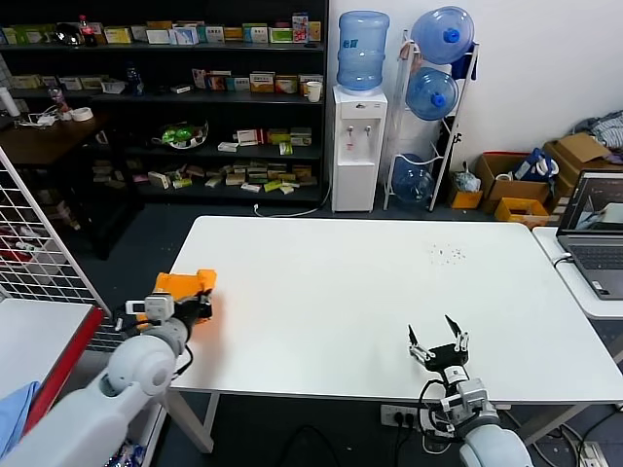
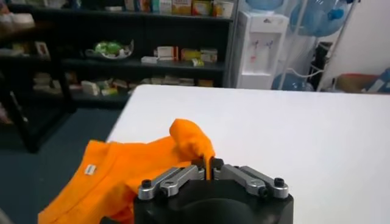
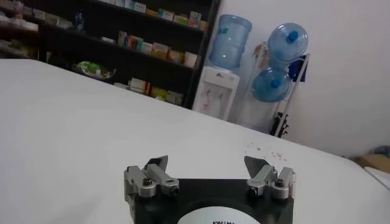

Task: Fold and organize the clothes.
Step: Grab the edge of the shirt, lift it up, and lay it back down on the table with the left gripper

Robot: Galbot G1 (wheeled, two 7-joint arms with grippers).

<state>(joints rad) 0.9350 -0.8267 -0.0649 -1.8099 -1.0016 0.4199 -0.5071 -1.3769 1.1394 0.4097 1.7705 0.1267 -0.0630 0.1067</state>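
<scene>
The orange T-shirt [image 1: 185,286] is bunched at the white table's left edge, partly hanging off it. My left gripper [image 1: 200,309] is shut on a raised fold of the shirt. In the left wrist view the fingers pinch the orange cloth [image 2: 190,141] between them, at the gripper [image 2: 209,164], and a small white neck label [image 2: 90,170] shows on the hanging part. My right gripper [image 1: 438,341] is open and empty above the table's front edge, right of centre. It also shows in the right wrist view [image 3: 206,164] with its jaws spread wide.
The white table [image 1: 370,292] has small dark specks [image 1: 448,254] at the back right. A laptop [image 1: 596,233] sits on a side table at right. A wire rack [image 1: 44,243] and a light blue cloth [image 1: 15,413] are at left. Shelves and a water dispenser [image 1: 357,146] stand behind.
</scene>
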